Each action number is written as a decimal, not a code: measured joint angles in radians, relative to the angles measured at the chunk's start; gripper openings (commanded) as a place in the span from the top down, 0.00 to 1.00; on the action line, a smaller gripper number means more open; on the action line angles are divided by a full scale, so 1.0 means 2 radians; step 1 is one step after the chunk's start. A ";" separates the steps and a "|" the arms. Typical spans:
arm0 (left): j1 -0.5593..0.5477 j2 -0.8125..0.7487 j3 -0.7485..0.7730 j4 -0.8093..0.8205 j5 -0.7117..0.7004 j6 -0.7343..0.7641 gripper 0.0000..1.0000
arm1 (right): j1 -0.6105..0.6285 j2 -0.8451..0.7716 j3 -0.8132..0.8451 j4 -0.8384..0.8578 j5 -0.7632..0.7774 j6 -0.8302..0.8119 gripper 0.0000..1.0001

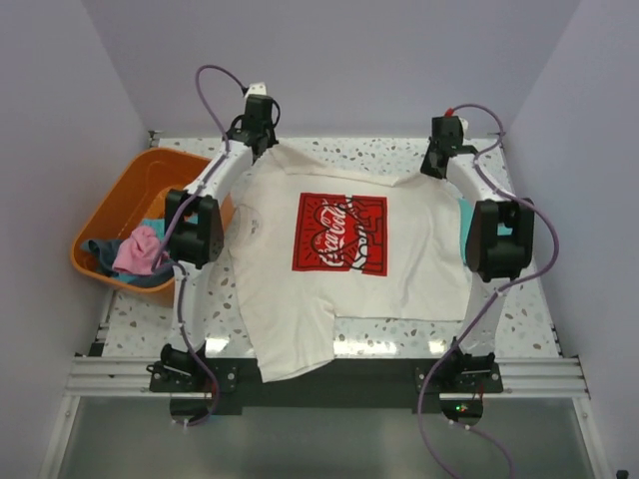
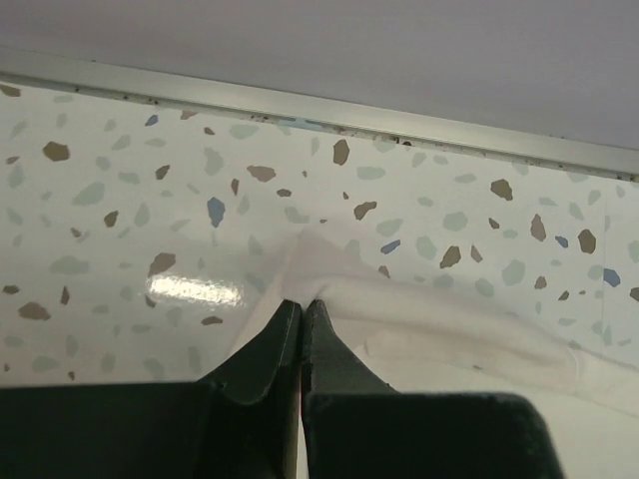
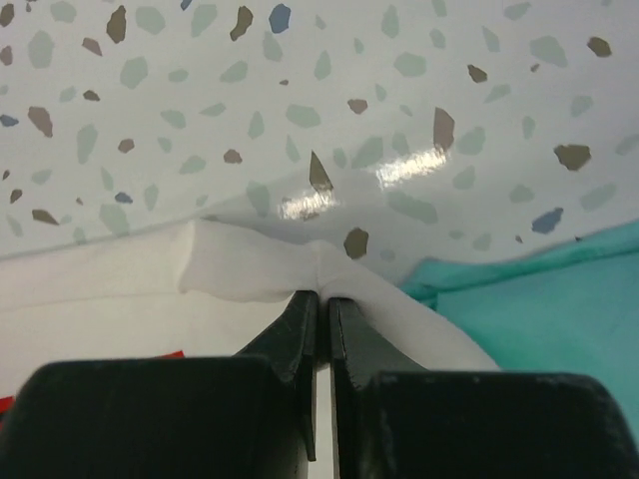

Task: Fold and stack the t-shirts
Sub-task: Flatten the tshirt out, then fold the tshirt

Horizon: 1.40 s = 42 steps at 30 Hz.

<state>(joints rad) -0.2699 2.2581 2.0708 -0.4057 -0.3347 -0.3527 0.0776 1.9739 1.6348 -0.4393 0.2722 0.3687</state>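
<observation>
The cream-white t-shirt (image 1: 300, 299) with the red square logo (image 1: 339, 235) lies spread face up on the table, its near sleeve hanging over the near edge. My left gripper (image 1: 266, 146) is shut on its far left corner (image 2: 329, 284). My right gripper (image 1: 436, 166) is shut on its far right corner (image 3: 260, 269). The teal-green t-shirt (image 3: 539, 299) lies under the white one at the right, showing as a sliver in the top view (image 1: 464, 215).
An orange basket (image 1: 125, 195) at the left holds pink and dark cloths (image 1: 138, 251). The terrazzo table (image 1: 379, 150) ends at a metal strip (image 2: 300, 100) against the back wall. Both arms flank the shirt.
</observation>
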 measured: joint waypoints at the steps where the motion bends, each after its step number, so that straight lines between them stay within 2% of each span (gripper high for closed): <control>1: 0.000 0.016 0.013 0.007 0.006 0.001 1.00 | -0.003 0.028 0.020 0.006 -0.005 -0.004 1.00; 5: 0.002 0.054 0.039 0.043 0.026 0.002 1.00 | -0.007 0.095 0.073 0.019 -0.016 -0.022 1.00; 12: 0.007 0.054 0.026 0.069 0.040 -0.002 1.00 | -0.009 0.106 0.102 0.037 -0.045 -0.051 1.00; 21: 0.009 -0.060 -0.160 0.066 0.070 -0.044 1.00 | -0.009 0.064 0.041 0.044 -0.067 -0.108 1.00; 32: 0.010 -0.254 -0.318 0.041 0.095 -0.120 1.00 | -0.010 -0.008 0.000 0.032 -0.063 -0.166 1.00; 42: -0.003 -0.362 -0.455 0.012 0.105 -0.174 1.00 | -0.010 -0.018 -0.023 0.017 -0.056 -0.207 1.00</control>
<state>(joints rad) -0.2752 1.5345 1.1606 -0.3820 -0.1249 -0.7006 0.0586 1.9373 1.5879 -0.4053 0.1596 -0.0448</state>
